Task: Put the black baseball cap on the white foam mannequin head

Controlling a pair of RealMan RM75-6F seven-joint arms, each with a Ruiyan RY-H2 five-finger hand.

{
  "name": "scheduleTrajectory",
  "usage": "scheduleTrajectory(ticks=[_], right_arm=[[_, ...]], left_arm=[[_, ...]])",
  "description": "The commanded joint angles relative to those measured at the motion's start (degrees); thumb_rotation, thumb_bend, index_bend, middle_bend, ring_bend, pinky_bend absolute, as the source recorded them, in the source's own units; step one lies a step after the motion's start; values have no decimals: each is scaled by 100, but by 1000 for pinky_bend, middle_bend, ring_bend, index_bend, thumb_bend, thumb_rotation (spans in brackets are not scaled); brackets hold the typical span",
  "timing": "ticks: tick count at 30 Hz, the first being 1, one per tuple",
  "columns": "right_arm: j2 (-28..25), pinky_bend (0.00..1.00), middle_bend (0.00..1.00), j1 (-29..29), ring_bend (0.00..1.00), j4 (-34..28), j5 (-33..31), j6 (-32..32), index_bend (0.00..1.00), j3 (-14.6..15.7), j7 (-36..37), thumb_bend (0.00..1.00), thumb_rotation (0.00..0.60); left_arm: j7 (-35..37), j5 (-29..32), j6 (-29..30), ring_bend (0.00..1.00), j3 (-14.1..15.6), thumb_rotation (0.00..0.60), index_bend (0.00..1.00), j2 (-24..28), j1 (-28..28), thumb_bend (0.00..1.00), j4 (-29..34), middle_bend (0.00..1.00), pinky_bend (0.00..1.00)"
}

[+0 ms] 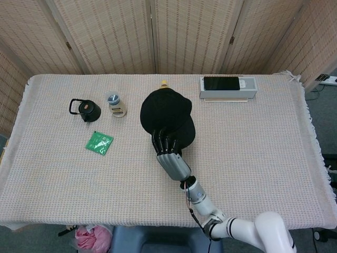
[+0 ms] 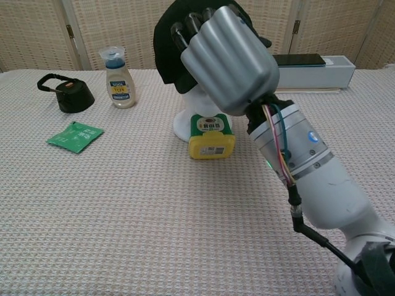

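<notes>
Black baseball cap sat over the white foam mannequin head near the table's centre, tilted, with its brim toward six o'clock in the head view. The right hand gripped the cap at the brim edge, its dark fingers curled onto the black fabric; in the chest view the grey back of the hand hid most of the mannequin's face, leaving only the neck and round white base visible. Whether the cap was fully seated could not be told. The left hand appeared in neither view.

A yellow container with a green label stood touching the mannequin base at its six o'clock side. At nine o'clock from the mannequin stood a small sauce bottle with a blue cap, and further out at nine o'clock lay a black lid with a loop handle. A green sachet lay at about eight o'clock from the cap. At two o'clock, near the far table edge, a white box carried a dark phone on top. A woven beige cloth covered the table.
</notes>
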State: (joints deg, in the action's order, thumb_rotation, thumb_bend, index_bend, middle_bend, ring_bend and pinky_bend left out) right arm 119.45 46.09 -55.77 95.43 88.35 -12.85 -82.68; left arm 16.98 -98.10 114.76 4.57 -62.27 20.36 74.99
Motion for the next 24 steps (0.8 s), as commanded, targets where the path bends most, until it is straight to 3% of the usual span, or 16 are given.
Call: scheduleTrajectory(ticks=[1,4,6,11,17,24], right_arm=[[-302,581,88,-402,266,-822,-274,-67,0,19,-391,117,600],[-578,547,28,-804,222,-1592,-407,56,0,203,-564,92,600],[-926,531,5,-1066,205,-2111,-224,245,0,487,-555,84,600],[-1777,508,2,-1902,192,-3385,-81,896,0,1081,30,82,600],[-2885,422,3,-2859,165,-4258,-492,1411,0,1571,2234,82,600],[-3950,351,2,-3577,130,-4006,-918,1380,0,1969,5080,83,600]], left_arm=[[29,19,-46,41,1,600,182,24,-22,73,10,107,136],[75,32,-46,41,0,600,182,27,-18,73,-17,107,136],[108,48,-33,41,-11,600,182,27,-14,73,-26,107,136],[-4,20,-37,41,-14,600,182,4,-21,73,0,107,136],[-336,-11,-74,41,-13,600,182,-31,-26,73,166,107,136],[-719,-125,-44,41,-17,600,181,-58,-35,73,505,107,136]])
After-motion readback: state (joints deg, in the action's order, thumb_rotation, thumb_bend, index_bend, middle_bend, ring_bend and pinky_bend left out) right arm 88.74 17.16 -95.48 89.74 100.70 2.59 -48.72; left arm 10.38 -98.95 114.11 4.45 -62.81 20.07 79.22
